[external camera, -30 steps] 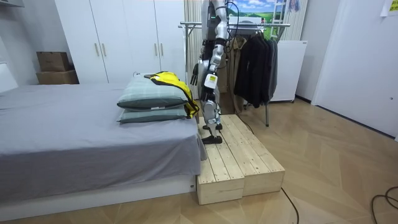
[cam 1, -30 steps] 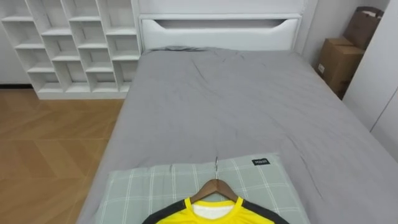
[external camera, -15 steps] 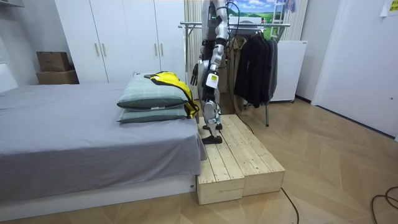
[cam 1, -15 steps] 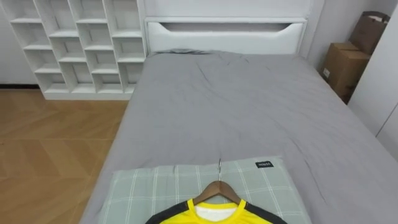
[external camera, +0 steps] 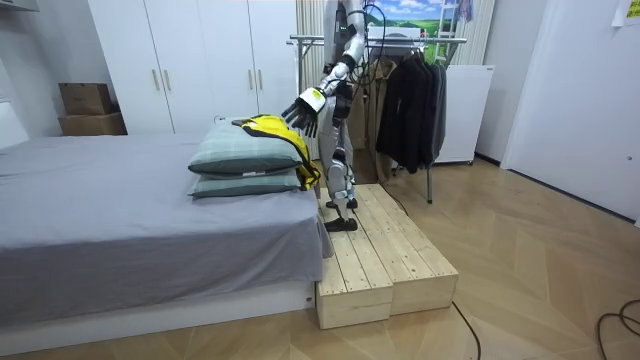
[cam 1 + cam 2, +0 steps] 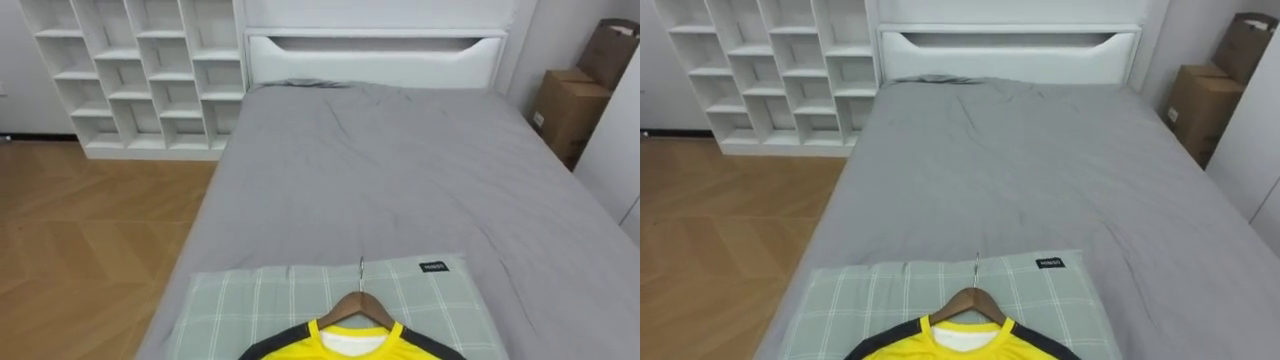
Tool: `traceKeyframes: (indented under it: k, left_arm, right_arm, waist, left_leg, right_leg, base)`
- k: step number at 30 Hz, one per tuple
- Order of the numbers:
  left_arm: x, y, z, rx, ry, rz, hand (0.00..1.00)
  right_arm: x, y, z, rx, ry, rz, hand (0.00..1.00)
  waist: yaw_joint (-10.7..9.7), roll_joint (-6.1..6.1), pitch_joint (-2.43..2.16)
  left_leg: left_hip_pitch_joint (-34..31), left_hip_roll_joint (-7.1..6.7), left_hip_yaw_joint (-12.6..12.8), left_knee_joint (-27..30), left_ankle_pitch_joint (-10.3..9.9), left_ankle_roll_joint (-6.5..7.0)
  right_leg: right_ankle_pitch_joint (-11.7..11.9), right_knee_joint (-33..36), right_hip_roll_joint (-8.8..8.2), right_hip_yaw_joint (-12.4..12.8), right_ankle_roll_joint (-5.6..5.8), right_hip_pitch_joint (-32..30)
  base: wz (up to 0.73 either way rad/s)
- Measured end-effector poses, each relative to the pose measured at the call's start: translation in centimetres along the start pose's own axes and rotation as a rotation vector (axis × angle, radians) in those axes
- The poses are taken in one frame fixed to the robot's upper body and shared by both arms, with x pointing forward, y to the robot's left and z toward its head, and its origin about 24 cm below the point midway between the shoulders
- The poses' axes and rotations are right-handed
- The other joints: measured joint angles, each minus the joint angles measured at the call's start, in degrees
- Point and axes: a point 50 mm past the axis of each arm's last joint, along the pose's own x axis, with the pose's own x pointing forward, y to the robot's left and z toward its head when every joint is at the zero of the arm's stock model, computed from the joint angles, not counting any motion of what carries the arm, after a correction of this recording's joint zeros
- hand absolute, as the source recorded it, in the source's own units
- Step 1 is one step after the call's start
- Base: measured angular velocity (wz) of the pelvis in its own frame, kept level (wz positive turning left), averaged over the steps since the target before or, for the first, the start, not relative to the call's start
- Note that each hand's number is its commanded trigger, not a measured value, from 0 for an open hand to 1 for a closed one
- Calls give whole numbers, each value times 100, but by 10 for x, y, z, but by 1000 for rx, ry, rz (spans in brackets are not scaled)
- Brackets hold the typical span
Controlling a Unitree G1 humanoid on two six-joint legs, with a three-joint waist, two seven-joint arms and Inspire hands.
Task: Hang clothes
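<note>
A yellow shirt with dark shoulders lies on a wooden hanger (image 6: 362,303), on top of a green checked pillow (image 6: 250,300) at the near end of the bed. In the room view the shirt (image 5: 275,130) rests on two stacked pillows. I stand on a wooden platform (image 5: 385,250) right behind it, facing the bed. My left hand (image 5: 300,108) is raised forward beside the shirt with its fingers spread, holding nothing. A clothes rack (image 5: 400,42) with dark garments stands behind me.
The grey bed (image 6: 400,170) stretches ahead to a white headboard (image 6: 370,55). A white cube shelf (image 6: 130,70) stands at the far left over the wood floor, cardboard boxes (image 6: 570,105) at the right. White wardrobes (image 5: 200,60) line the wall beside the bed.
My left arm has swung up from my side and now reaches toward the shirt. The eye view has shifted slightly with the camera; shirt and hanger lie as before.
</note>
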Motion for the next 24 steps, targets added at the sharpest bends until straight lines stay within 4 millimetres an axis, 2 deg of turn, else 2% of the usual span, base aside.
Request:
traceKeyframes:
  k: [7, 8, 10, 11, 14, 17, 24]
  left_arm:
    - [7, 7, 70, 78, -346, 84, 0]
    - [8, 8, 77, 82, -375, 95, 0]
    - [6, 13, 104, 82, -494, 131, 0]
    - [4, 13, 112, 100, -543, 138, 0]
    - [-2, 8, 125, 129, -617, 124, 0]
    - [-5, 1, 127, 174, -648, 104, 0]
    - [-13, -12, 131, 332, -727, 79, 0]
  right_arm:
    - [1, 1, 4, -9, -16, 2, 0]
    - [1, 1, 5, -9, -17, 2, 0]
    - [1, 1, 7, -9, -24, 5, 0]
    - [1, 0, 9, -12, -28, 3, 0]
    - [1, 0, 10, -14, -30, 4, 0]
    - [1, 0, 11, -15, -33, 9, 0]
    - [1, 2, 13, -12, -32, 24, 0]
  waist:
    - [-131, 55, 39]
    - [-132, 59, 38]
    - [-229, 71, 34]
    - [-256, 118, 28]
    - [-377, 184, 13]
    - [-437, 198, 5]
    - [-592, 134, 15]
  left_leg:
    - [-60, -9, -49, -9, -1, 1]
    - [-73, -11, -56, -7, -1, 1]
    - [-120, -12, -73, 30, 0, 1]
    - [-117, -14, -71, 25, 0, 1]
    - [-77, -13, -52, 1, 2, 4]
    - [10, 1, -29, -57, 5, 1]
    - [5, 7, 21, -72, 5, 2]
  right_leg:
    - [30, 7, 2, -39, -7, -18]
    - [30, 5, 3, -39, -7, -22]
    - [43, 6, 4, -89, -9, -18]
    - [52, 4, 2, -91, -11, -18]
    - [56, -10, -2, -64, -10, -20]
    - [55, -12, 0, -28, -11, -11]
    - [56, -8, 0, 52, -11, -10]
  base:
    - [3]
    - [4]
    - [6]
    - [0]
    - [-4]
    - [-6]
    - [-4]
